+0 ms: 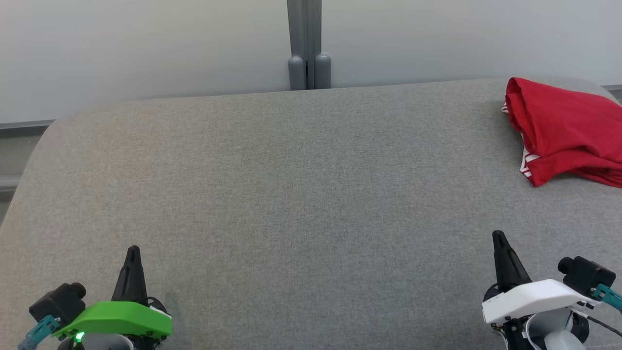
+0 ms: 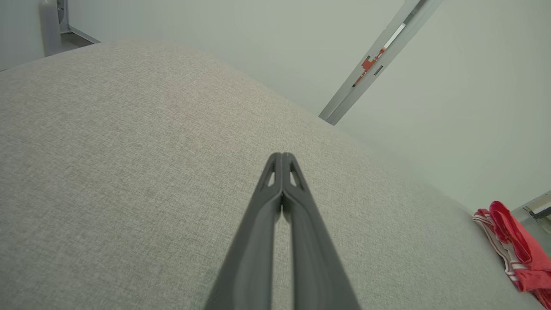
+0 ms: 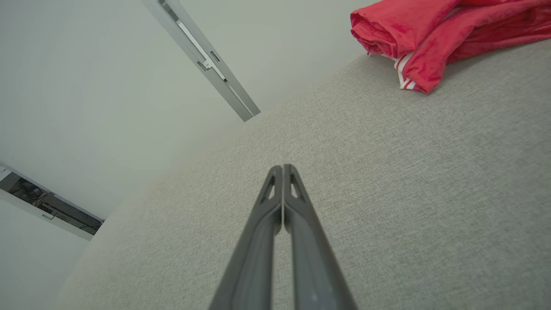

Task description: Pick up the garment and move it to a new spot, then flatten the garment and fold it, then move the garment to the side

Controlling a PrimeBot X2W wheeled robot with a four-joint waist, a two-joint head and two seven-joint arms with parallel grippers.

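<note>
The garment (image 1: 566, 129) is a red piece with white stripes at its edge, lying loosely folded at the far right of the grey fabric surface (image 1: 291, 194). It also lies at the right edge of the left wrist view as garment (image 2: 516, 249) and at the top right of the right wrist view as garment (image 3: 439, 30). My left gripper (image 1: 133, 250) rests at the near left, shut and empty, its tips together (image 2: 282, 156). My right gripper (image 1: 498, 236) stands at the near right, shut and empty (image 3: 283, 167), well short of the garment.
A pale wall with a grey vertical post (image 1: 306, 43) rises behind the surface. The surface's far edge curves down at the left corner (image 1: 53, 126).
</note>
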